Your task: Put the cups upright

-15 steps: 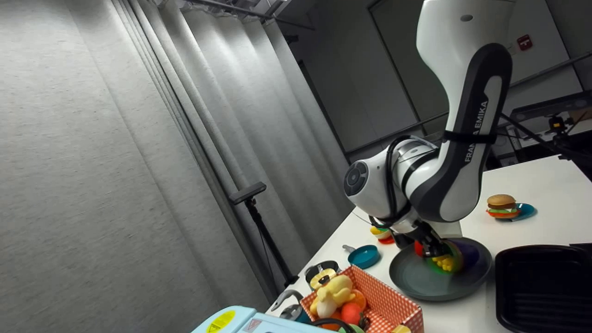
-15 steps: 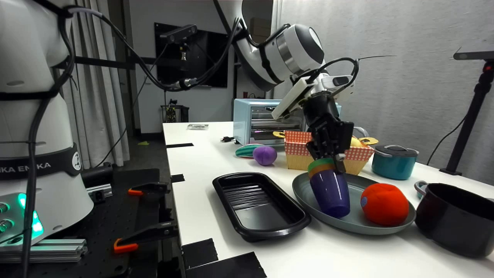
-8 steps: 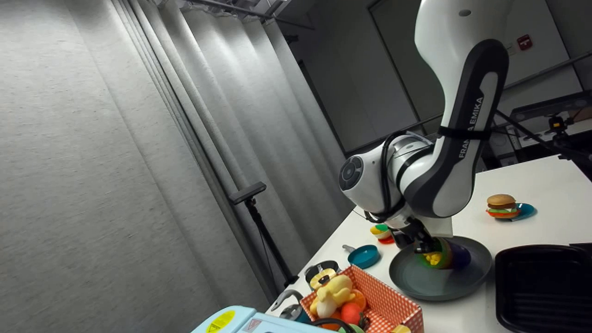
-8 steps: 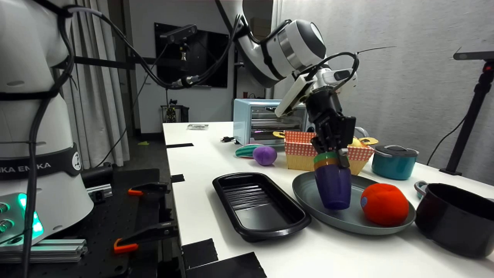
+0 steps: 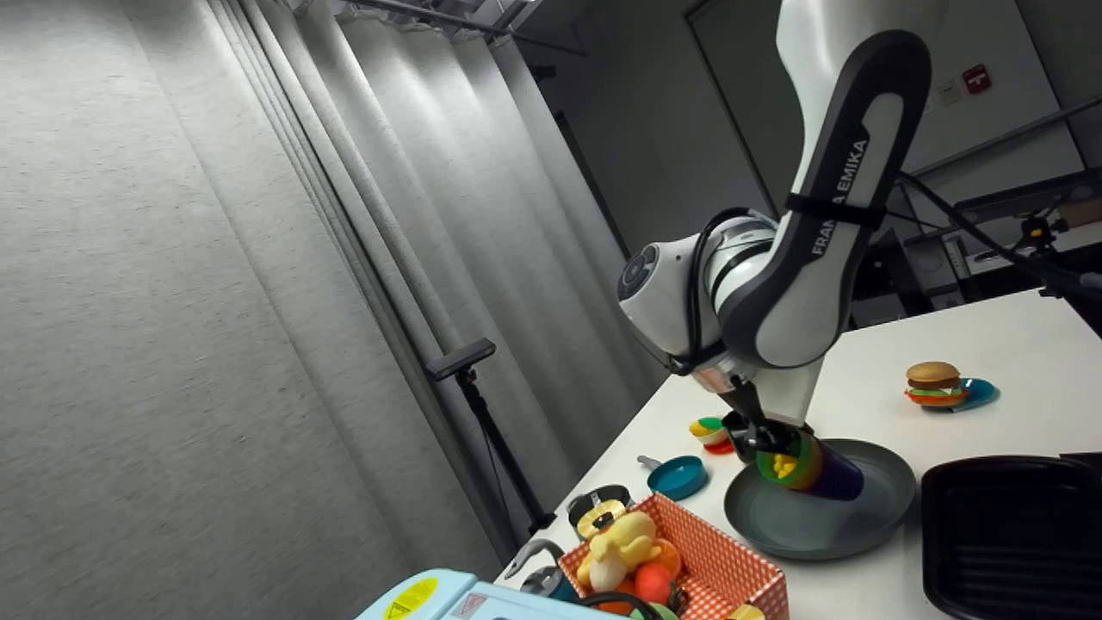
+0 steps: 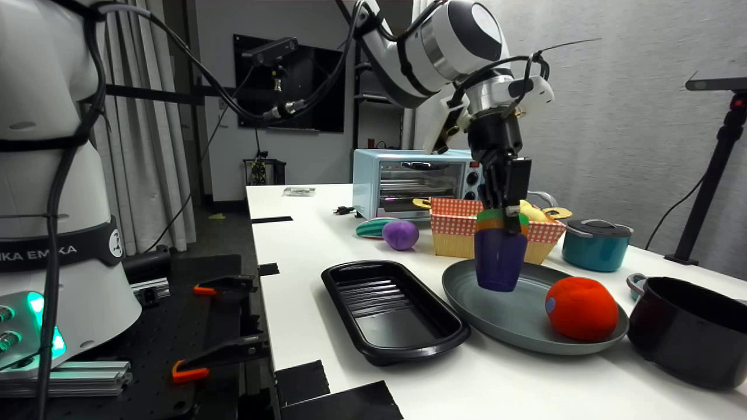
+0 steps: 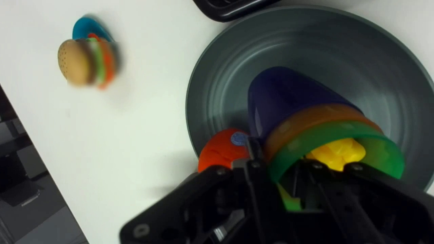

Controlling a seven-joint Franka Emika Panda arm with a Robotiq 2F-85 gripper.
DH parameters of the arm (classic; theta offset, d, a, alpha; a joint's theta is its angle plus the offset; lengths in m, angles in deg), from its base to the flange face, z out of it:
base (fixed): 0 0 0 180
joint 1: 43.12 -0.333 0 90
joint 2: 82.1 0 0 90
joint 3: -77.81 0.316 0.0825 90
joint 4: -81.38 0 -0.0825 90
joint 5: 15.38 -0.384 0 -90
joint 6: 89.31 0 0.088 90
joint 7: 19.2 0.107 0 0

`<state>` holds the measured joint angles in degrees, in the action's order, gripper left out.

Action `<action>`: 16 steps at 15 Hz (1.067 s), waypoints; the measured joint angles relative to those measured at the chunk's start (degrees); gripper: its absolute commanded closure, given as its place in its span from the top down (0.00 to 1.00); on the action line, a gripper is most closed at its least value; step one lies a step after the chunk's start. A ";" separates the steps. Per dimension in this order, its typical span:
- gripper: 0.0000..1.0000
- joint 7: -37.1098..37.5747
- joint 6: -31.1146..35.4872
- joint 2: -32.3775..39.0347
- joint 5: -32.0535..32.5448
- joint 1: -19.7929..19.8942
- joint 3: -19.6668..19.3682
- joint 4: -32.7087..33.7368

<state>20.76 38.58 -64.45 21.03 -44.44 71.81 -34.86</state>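
Right of center in an exterior view, holding a tilted stack of nested plastic cups [image 6: 499, 256], green, orange and purple, pinched by the rim in the Robotiq gripper [image 7: 275, 162], with yellow plastic [image 7: 339, 152] inside. Beneath, a gray plate [image 6: 522, 318] with a red plush ball [image 6: 583, 309]; just beside, a black rectangular pan [image 6: 397, 321].

Nested cups [image 7: 312, 117], green inside orange inside purple; tilted, open end uppermost; held over the plate [image 7: 217, 84].
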 measured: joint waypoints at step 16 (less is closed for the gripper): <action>0.03 10.14 16.05 -0.40 -15.97 1.52 -3.70 -3.30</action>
<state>30.90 54.63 -64.85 5.06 -42.92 68.12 -38.17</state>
